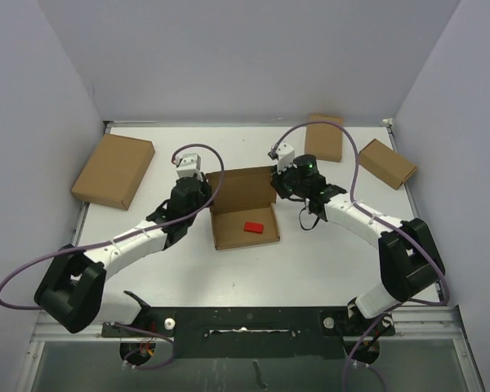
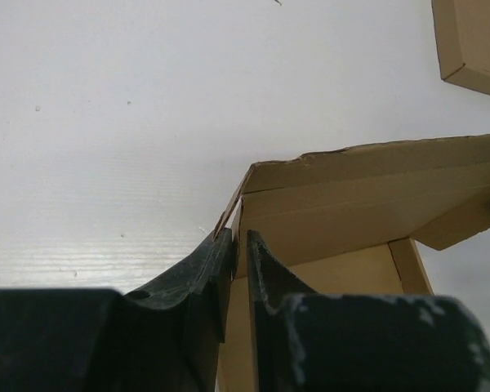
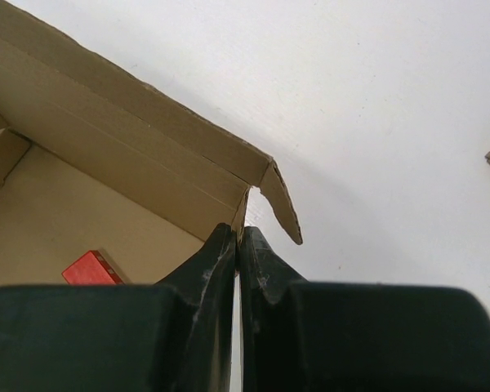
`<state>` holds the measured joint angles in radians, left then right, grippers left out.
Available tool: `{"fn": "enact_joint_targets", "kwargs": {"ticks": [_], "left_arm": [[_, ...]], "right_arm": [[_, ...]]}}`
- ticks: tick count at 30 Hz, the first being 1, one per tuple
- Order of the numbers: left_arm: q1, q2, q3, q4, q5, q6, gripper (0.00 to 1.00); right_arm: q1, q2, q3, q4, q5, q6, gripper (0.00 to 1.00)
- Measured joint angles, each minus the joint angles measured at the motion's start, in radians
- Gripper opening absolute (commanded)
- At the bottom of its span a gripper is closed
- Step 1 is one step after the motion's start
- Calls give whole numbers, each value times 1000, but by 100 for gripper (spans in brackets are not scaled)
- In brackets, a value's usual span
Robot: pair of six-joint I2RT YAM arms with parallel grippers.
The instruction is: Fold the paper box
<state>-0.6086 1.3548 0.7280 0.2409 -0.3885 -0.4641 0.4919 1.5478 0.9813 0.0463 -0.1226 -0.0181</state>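
Top external view: on the white tabletop the paper box lies open between the arms. Right jaws pinch the right edge of its raised lid; left jaws, barely parted, seem to pinch the left edge, likely holding the lid up. Inside lies a red block.

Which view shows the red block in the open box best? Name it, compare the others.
Top external: the red block lies whole, unobstructed, on the floor of the paper box. The right wrist view shows only part of it, cut off by the right end effector. The left wrist view shows box walls but no red block.
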Motion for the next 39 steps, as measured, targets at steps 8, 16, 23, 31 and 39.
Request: {"fn": "enact_joint_targets", "kwargs": {"ticks": [8, 16, 23, 31, 39], "left_arm": [[-6, -98, -11, -75, 42, -6, 37], [-6, -307, -11, -206, 90, 22, 46], [77, -451, -27, -344, 163, 40, 19], [362, -317, -106, -322, 403, 58, 13], [340, -39, -97, -113, 549, 87, 8]], "right_arm": [[-8, -33, -29, 13, -30, -21, 0], [-47, -47, -40, 20, -85, -34, 0], [-60, -54, -50, 21, -116, -34, 0], [-68, -54, -51, 21, -149, -33, 0], [-74, -54, -60, 24, -167, -32, 0]]}}
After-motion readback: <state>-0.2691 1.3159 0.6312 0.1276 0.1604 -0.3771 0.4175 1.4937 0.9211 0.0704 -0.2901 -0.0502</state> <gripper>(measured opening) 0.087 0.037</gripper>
